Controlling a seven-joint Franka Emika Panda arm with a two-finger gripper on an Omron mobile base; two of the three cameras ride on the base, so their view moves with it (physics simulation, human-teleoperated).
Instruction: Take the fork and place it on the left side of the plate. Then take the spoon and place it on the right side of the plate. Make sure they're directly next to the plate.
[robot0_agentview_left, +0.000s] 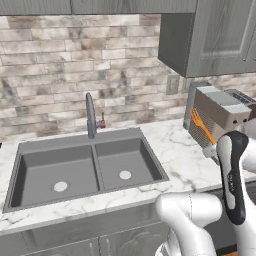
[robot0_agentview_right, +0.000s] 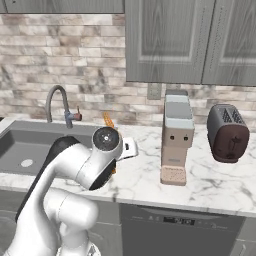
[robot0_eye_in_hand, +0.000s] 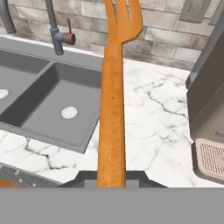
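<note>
Orange from tines to handle end, the fork (robot0_eye_in_hand: 113, 100) runs straight out from our gripper (robot0_eye_in_hand: 111, 177) in the hand view, its handle clamped between the fingers at the bottom of that view and its short tines pointing away toward the brick backsplash (robot0_eye_in_hand: 162, 30). We hold it off the counter: in the left base view the fork (robot0_agentview_left: 201, 126) hangs in the air in front of the coffee machine (robot0_agentview_left: 220, 116), and in the right base view its tip (robot0_agentview_right: 107, 120) shows just above the wrist. Its long axis follows the line of the fingers, so whichever way we turn the hand, the fork turns with it. Below and around it lies the white marble counter (robot0_eye_in_hand: 153, 118), with the double sink (robot0_eye_in_hand: 48, 96) and the tap (robot0_eye_in_hand: 57, 26) on one side and the coffee machine's drip tray (robot0_eye_in_hand: 212, 159) on the other. A dark toaster (robot0_agentview_right: 227, 133) stands further along the counter past the coffee machine. From these views we cannot tell which way the plate lies from the gripper, and that is what the coming move turns on: we judge that the fork must be carried to the plate's left side and laid flat, handle parallel to the rim's edge and directly next to it. The spoon is yet to be fetched.
</note>
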